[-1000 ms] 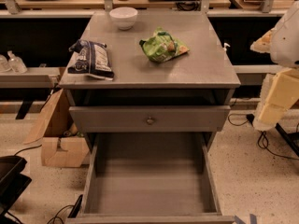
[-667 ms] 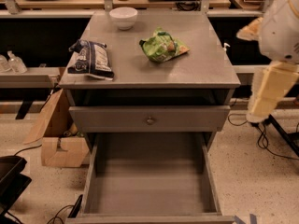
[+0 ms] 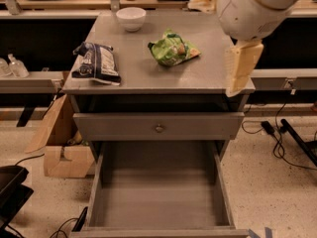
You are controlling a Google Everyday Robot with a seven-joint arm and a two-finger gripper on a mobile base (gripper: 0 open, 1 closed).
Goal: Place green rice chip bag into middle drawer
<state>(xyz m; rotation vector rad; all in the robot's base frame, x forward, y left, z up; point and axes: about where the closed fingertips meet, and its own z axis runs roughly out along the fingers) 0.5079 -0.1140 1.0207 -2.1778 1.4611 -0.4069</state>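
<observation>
- My gripper hangs at the right edge of the grey cabinet top, below my arm's big white joint. It is open, and it is not touching any object.
- The green rice chip bag lies crumpled on the cabinet top, right of centre and well apart from my gripper. Its yellow-orange and white print is too blurred to read.
- The middle drawer stands pulled out at the bottom, under the closed drawer front with a round knob.
- A dark blue-and-white bag lies at the top's left edge, its lettering illegible. A white bowl sits at the back.
</observation>
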